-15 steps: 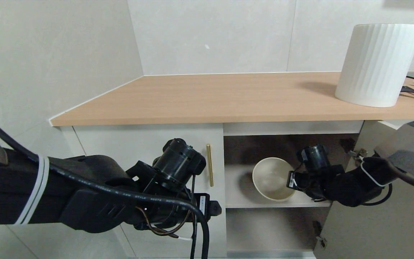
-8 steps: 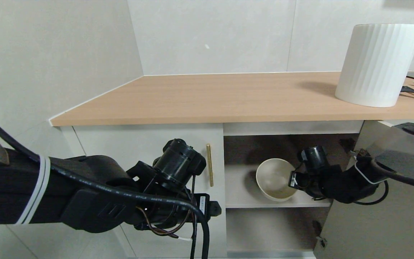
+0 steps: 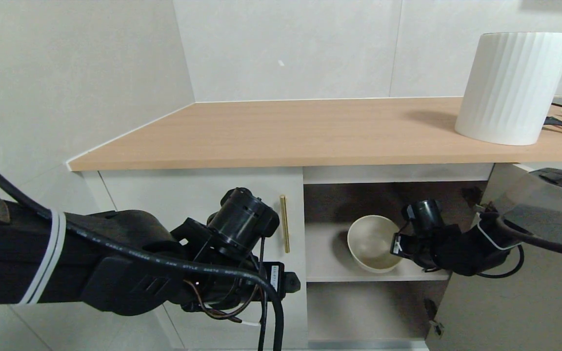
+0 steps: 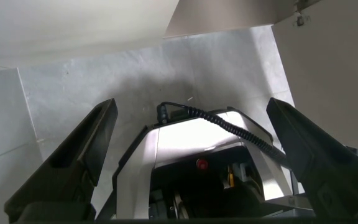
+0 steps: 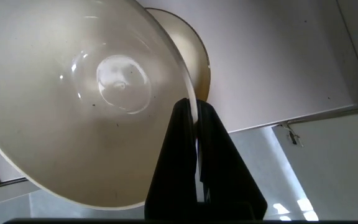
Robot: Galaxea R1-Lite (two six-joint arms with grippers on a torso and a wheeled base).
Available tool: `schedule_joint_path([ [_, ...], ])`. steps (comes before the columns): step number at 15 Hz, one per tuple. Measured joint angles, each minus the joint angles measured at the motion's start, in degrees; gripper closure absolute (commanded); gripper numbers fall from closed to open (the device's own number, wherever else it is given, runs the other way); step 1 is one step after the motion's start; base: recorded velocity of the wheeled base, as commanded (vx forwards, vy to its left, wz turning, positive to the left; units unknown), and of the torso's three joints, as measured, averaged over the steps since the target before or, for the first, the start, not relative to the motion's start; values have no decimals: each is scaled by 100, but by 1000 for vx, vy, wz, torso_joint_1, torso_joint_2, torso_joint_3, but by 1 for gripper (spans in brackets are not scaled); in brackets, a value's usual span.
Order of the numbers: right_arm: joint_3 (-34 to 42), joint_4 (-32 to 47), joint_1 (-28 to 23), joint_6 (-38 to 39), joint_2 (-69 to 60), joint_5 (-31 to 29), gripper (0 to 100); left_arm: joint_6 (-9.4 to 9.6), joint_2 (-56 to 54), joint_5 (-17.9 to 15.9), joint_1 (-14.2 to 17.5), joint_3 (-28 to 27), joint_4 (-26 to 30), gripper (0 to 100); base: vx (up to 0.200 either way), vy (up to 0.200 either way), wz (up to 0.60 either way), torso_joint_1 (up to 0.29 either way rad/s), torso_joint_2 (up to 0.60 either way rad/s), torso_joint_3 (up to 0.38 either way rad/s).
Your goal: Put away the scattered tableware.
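I am in a kitchen: light wood countertop (image 3: 281, 131) over a white cabinet (image 3: 188, 195) with a slim brass handle (image 3: 284, 224), pale wall tiles (image 3: 286, 48) behind.

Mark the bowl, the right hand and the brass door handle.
bowl (image 3: 371, 241), head view, on its inside wall.
right hand (image 5: 197, 118), right wrist view, between the fingertips clamped on the bowl's rim.
brass door handle (image 3: 285, 224), head view, middle of the bar.
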Motion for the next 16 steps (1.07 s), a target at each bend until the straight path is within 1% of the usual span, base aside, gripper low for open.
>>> schedule_joint_path([
  [8,74,0,13,-4,-71,10,0,-2,-37,17,13,0,0,0,0,0,0,0,0,0],
  [13,635,55,116,-288,-647,161,0,9,-441,24,302,7,80,0,0,0,0,0,0,0],
  [15,968,318,176,-622,-1124,290,0,27,-805,24,488,13,258,0,0,0,0,0,0,0],
  [16,1125,594,210,-797,-1563,402,0,33,-1130,20,579,29,433,0,0,0,0,0,0,0],
])
